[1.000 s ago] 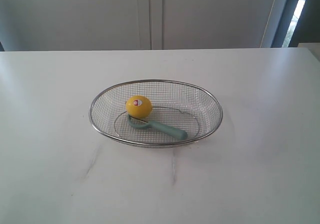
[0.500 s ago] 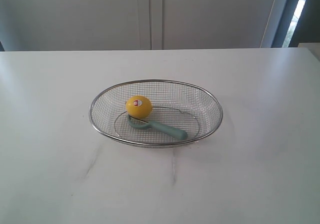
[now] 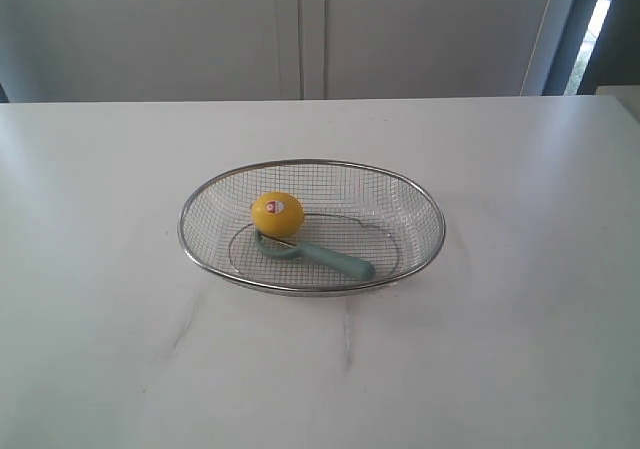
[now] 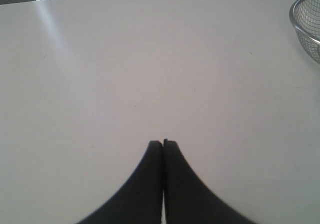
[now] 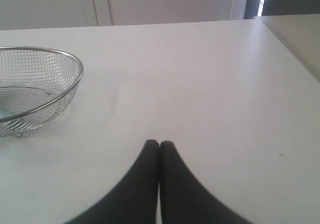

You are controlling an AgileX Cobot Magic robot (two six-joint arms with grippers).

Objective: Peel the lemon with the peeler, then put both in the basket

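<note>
Finds basket (image 3: pixel 312 161) at counter (image 3: pixel 520 349) centre, lemon (image 3: pixel 277 214) inside at ten o'clock, touching peeler (image 3: pixel 330 258) head, peeler handle lying toward four o'clock on mesh floor, left hand (image 4: pixel 163 143) closed tight, empty, right hand (image 5: pixel 159 144) closed tight, empty, both over counter beside basket.

Shiny wire-mesh basket (image 3: pixel 410 204); matt white table (image 3: pixel 520 349).

A plain white table (image 3: pixel 120 349) carries only the wire basket (image 3: pixel 420 194) near its middle.
</note>
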